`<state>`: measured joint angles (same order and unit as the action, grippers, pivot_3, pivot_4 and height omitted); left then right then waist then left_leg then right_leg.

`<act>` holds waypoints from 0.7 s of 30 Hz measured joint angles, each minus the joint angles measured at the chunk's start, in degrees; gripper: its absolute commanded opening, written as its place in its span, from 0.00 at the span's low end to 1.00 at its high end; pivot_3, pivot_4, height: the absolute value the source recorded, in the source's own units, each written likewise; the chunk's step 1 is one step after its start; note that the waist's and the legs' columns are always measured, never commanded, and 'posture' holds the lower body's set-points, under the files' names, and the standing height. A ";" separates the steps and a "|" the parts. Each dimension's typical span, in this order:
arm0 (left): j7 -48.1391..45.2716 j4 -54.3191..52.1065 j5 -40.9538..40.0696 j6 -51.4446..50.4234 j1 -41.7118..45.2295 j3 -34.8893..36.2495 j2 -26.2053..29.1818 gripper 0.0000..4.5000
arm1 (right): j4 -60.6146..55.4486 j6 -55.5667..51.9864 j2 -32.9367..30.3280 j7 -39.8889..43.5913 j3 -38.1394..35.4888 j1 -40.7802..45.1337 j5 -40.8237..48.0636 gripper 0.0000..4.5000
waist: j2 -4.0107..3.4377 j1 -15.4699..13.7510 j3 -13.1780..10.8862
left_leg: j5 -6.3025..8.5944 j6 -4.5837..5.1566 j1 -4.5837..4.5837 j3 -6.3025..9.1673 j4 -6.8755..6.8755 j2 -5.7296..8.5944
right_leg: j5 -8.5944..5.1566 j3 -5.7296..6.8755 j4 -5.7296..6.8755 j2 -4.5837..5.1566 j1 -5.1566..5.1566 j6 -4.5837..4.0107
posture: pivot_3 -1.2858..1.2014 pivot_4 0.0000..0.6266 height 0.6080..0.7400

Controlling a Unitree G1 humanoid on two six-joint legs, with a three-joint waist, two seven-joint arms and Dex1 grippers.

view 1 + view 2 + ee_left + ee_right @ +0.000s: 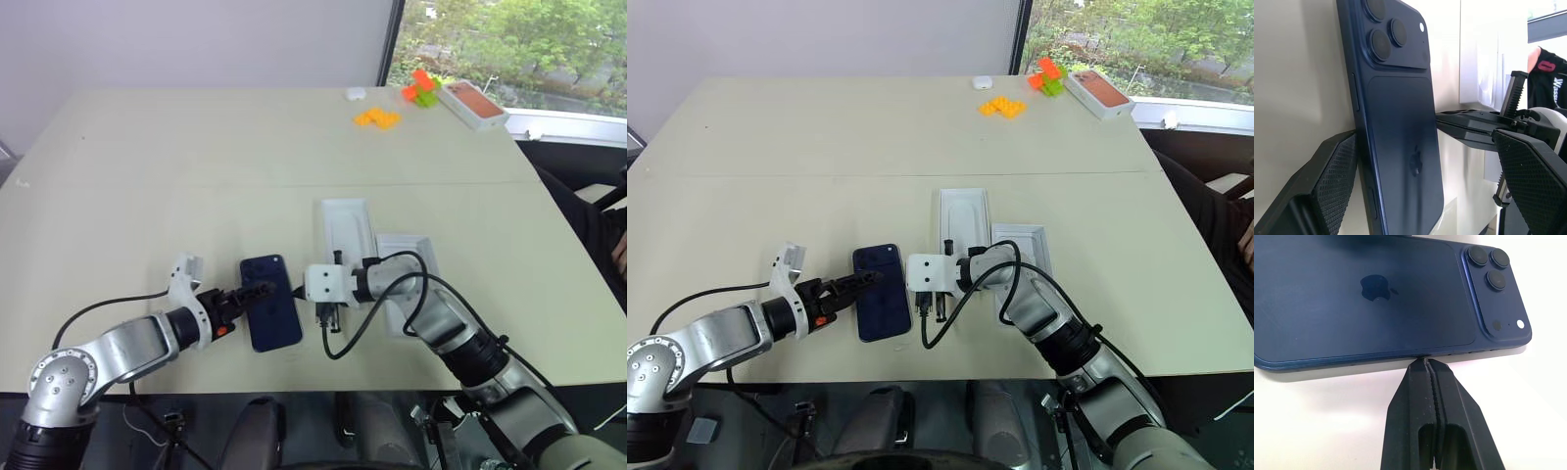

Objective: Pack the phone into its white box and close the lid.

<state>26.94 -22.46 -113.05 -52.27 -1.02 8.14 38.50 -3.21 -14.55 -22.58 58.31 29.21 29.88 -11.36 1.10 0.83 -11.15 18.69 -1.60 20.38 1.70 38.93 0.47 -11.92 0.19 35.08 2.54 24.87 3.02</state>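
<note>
Looking through the left eye view, we find the phone (270, 303) lying back-up on the table (196, 176), not yet packed. The white box (411, 264) sits just beyond our right arm, with its white lid (345, 227) beside it. Our left gripper (257, 293) stands released at the phone's left edge; our right gripper (297, 293), clenched on nothing, meets the opposite edge.

In the left wrist view, we see one of the spread pads (1332, 181) against the phone's side.

In the right wrist view, the pressed-together fingertips (1426, 369) touch the phone's long edge.

We judge that lifting, boxing and closing the lid all remain.
</note>
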 measured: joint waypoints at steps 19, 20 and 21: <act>-0.31 1.10 0.55 0.10 0.68 -0.18 -2.30 0.38 | 0.12 -0.14 0.16 -0.24 -0.03 0.04 0.25 0.00 | 0.00 -0.05 -0.01 | 0.00 0.00 0.03 0.01 0.00 0.00 | 0.00 0.00 0.00 0.01 0.02 0.00 | 0.52 0.24 1.00; -0.32 1.10 0.55 0.15 0.68 -0.09 -2.51 0.38 | 0.13 -0.14 0.16 -0.29 -0.03 0.05 0.24 0.00 | 0.00 -0.05 -0.01 | 0.00 0.00 0.03 0.01 0.00 0.00 | 0.00 0.00 0.00 0.01 0.02 0.00 | 0.52 0.24 1.00; -0.35 1.10 0.55 0.24 0.68 -0.05 -2.71 0.32 | 0.14 -0.14 0.16 -0.36 -0.02 0.05 0.24 0.00 | 0.00 -0.06 -0.01 | 0.00 0.00 0.03 0.01 0.00 0.00 | 0.00 0.00 0.00 0.02 0.02 0.00 | 0.52 0.24 1.00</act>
<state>26.59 -21.36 -112.50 -52.03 -0.34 8.09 35.80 -3.07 -14.69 -22.42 57.94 29.19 29.93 -11.12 1.10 0.77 -11.16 18.69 -1.61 20.41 1.71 38.93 0.46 -11.92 0.19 35.08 2.56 24.89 3.01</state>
